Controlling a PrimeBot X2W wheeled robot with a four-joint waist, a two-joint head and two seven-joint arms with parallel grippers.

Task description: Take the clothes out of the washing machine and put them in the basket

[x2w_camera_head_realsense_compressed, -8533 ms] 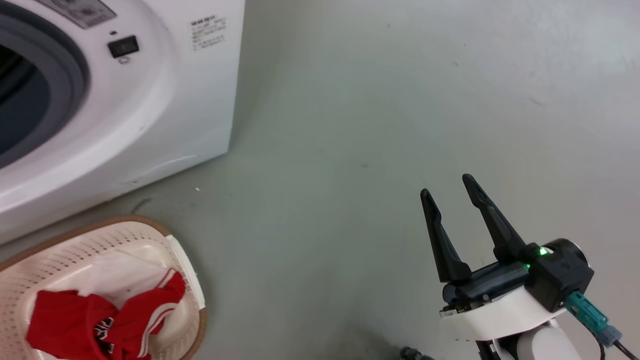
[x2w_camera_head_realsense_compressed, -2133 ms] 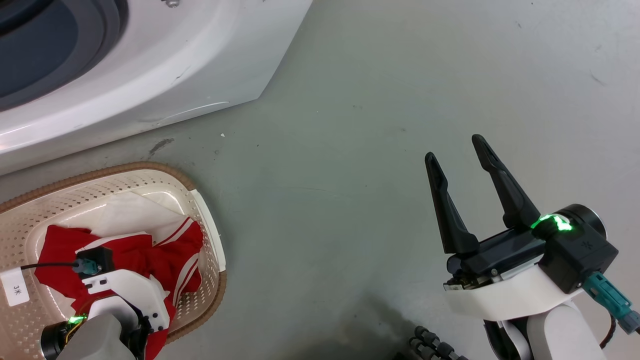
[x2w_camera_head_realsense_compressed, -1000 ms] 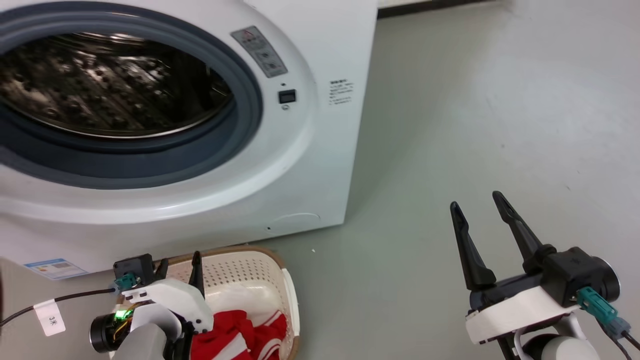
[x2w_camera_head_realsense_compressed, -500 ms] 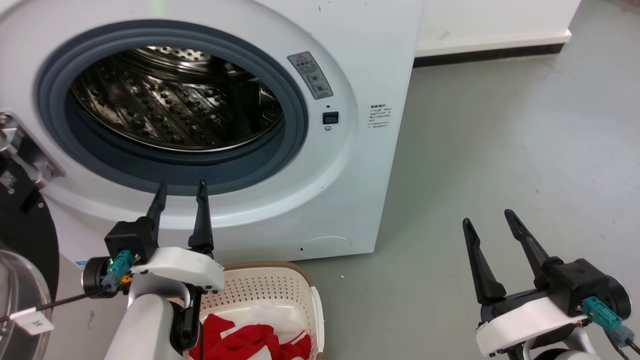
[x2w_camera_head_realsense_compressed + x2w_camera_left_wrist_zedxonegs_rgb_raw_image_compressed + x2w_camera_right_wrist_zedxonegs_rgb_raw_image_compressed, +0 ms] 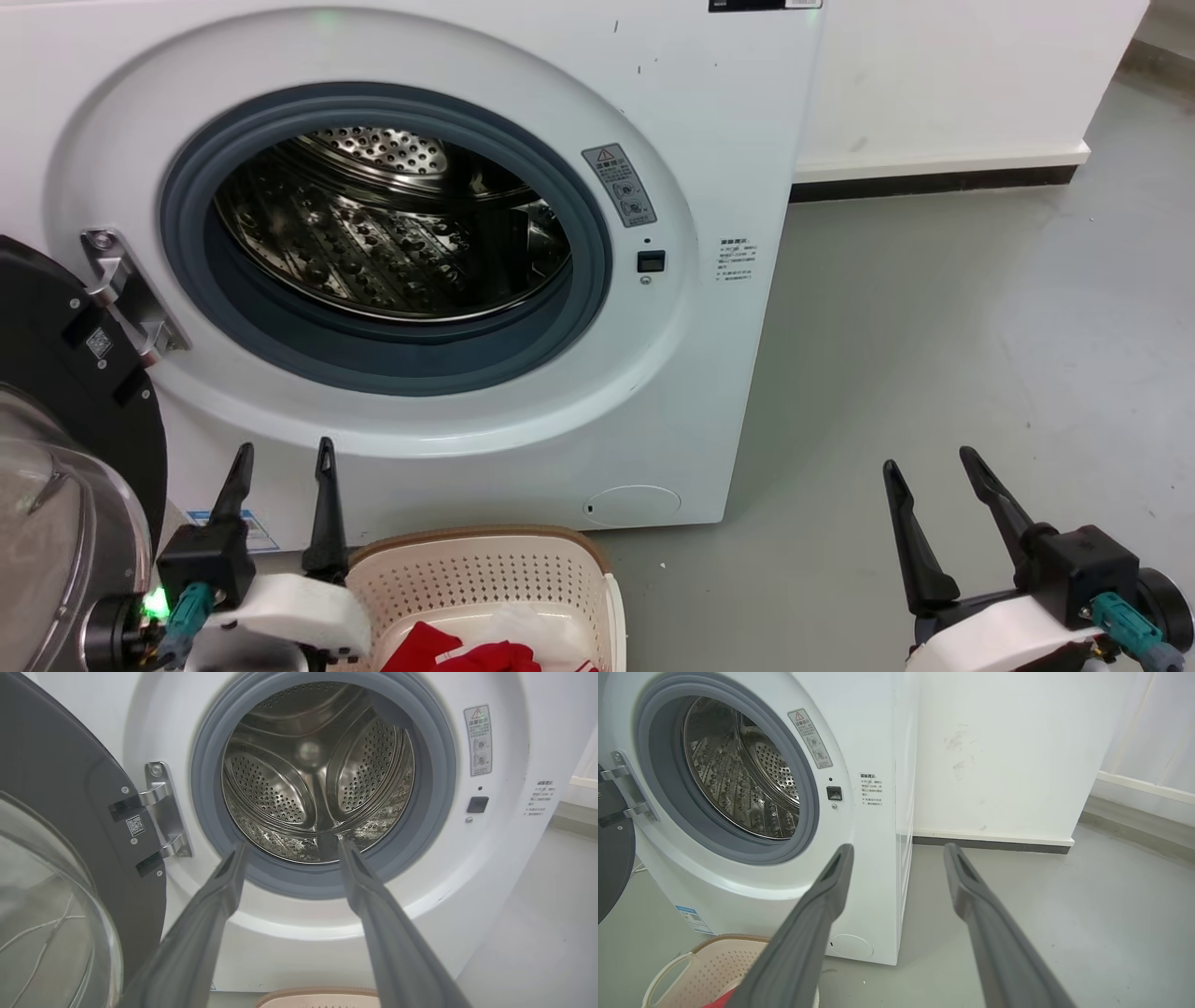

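The white washing machine stands with its glass door swung open at the left. Its steel drum shows only bare perforated metal. The cream basket sits on the floor below the porthole, and red and whitish clothes lie in it. Open and holding nothing, my left gripper hovers by the basket's left rim, pointing at the porthole. Far right over the floor, my right gripper is open too, nothing between its fingers.
A white wall with a dark baseboard runs behind and to the right of the machine. Grey floor spreads out on the right. The open door and its metal hinge stand close on my left side.
The camera has tilted up from the basket to the machine front. My left gripper came up from above the basket, leaving the red clothes in it, and now sits lower in view.
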